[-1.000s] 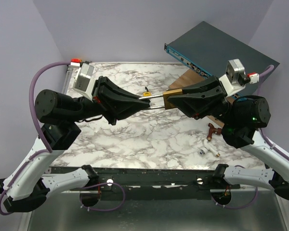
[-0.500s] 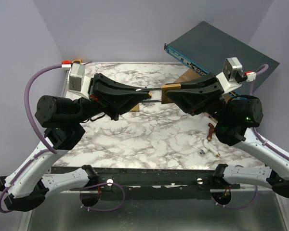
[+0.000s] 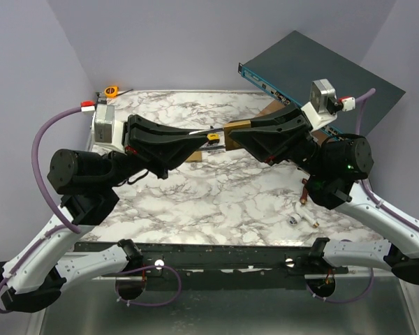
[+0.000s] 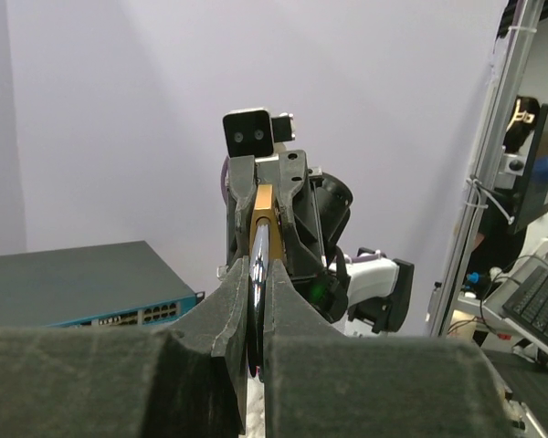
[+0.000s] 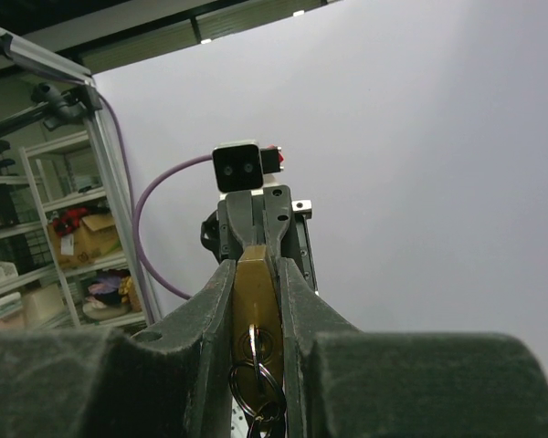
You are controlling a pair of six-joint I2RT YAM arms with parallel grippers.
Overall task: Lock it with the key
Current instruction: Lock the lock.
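You've got the L claw point(image 3: 202, 139) clamped on the steel shackle point(image 4: 257, 274) and the R claw point(image 3: 230, 134) clamped on the brass padlock point(image 5: 256, 283) body. The tips face each other w/ the lock bridging them, up off the marble table point(image 3: 216, 202). The key ring point(image 5: 256, 370) hangs at the body's near end, between the R claw's fingers. A network switch point(image 3: 314, 70) sits behind the R claw.
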